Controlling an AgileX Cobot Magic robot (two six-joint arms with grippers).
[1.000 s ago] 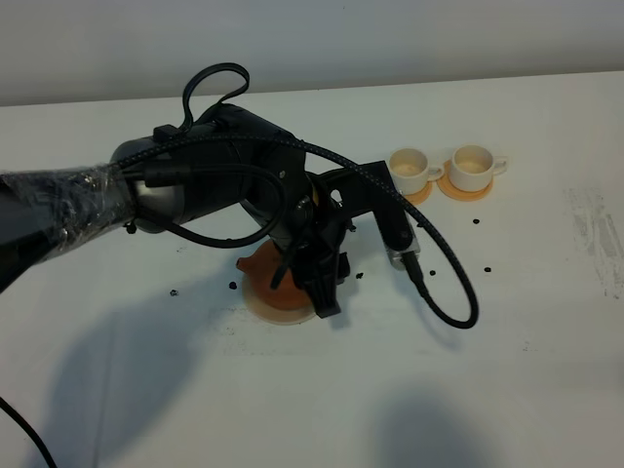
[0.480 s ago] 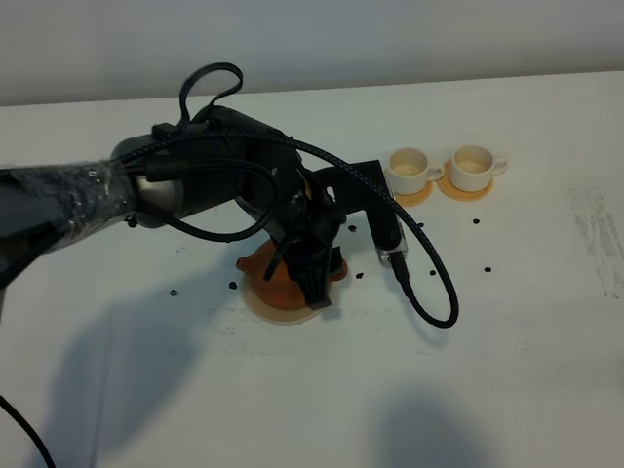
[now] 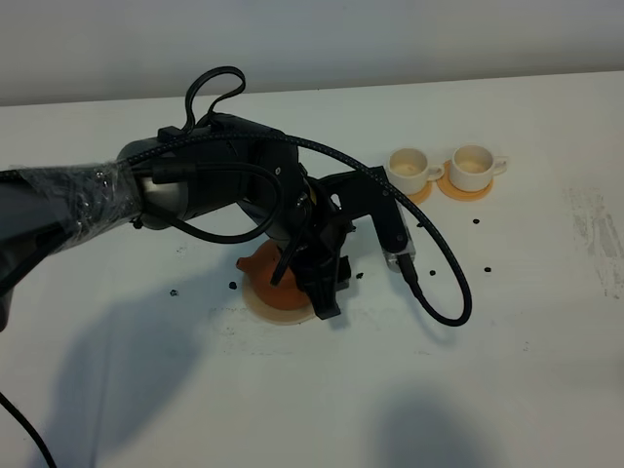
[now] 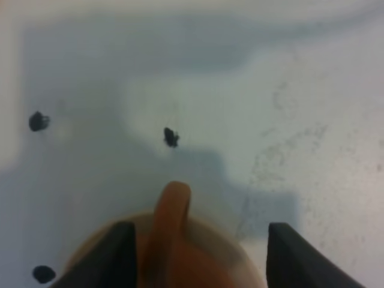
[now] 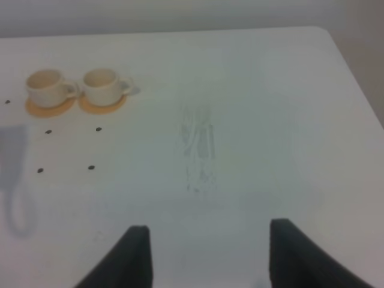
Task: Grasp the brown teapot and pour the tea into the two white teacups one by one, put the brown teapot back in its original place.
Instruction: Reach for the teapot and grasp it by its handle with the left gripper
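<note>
The brown teapot [image 3: 265, 280] sits on the pale tan disc [image 3: 276, 312], mostly covered by my left arm. My left gripper [image 3: 320, 292] hangs low over it. In the left wrist view the gripper [image 4: 201, 255] is open, its dark fingers [image 4: 114, 255] standing either side of the teapot's narrow brown loop [image 4: 171, 219] without pinching it. The two white teacups [image 3: 409, 169] [image 3: 474, 164] stand side by side on orange coasters at the back right. My right gripper [image 5: 210, 258] is open over bare table with nothing in it; the teacups [image 5: 48, 87] [image 5: 102, 84] lie far from it.
Small black specks [image 3: 174, 292] [image 3: 487, 267] are scattered on the white table [image 3: 546, 370]. A black cable [image 3: 444, 292] loops from the left arm back to the camera on its wrist, right of the teapot. A scuffed patch [image 3: 597, 239] marks the right edge.
The left arm shifted slightly toward the back left and came back. The teapot stays on the disc, and the jaws keep the same width.
</note>
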